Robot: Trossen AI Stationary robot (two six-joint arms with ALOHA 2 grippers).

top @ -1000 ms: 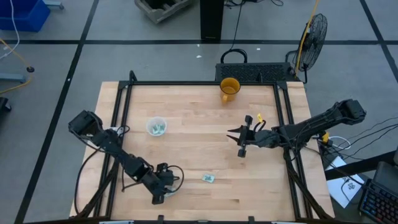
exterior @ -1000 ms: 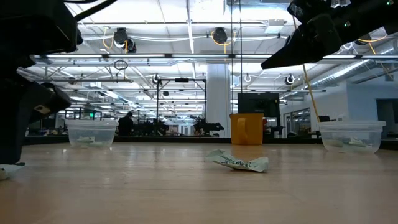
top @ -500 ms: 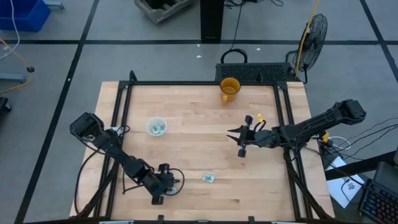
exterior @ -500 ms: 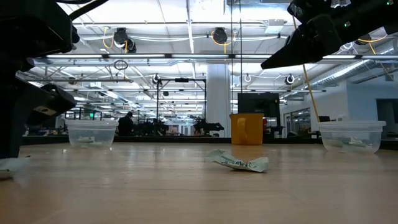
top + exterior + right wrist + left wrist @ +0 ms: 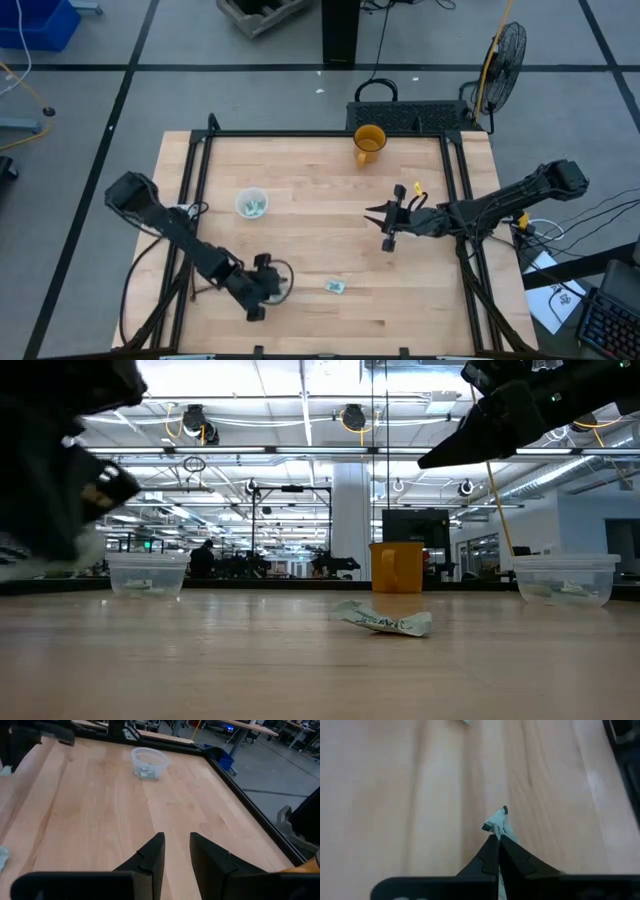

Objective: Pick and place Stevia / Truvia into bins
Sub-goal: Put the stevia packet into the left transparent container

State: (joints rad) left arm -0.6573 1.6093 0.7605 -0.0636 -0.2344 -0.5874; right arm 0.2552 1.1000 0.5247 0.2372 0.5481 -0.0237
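- The wooden desk point(image 5: 300, 230) carries everything.
- The yellow-orange cup point(image 5: 369, 141) stands at the far edge.
- One clear bin point(image 5: 251, 203) sits left of centre, packets inside.
- The right gripper point(image 5: 390, 229) hovers mid-desk, fingers slightly parted and empty.
- The left gripper point(image 5: 262, 296), near the front edge, pinches a Stevia packet point(image 5: 497, 823).
- Another packet point(image 5: 334, 286) lies just beside it.

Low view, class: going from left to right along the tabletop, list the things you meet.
Clear cup → loose packet → yellow-orange cup → second clear cup.
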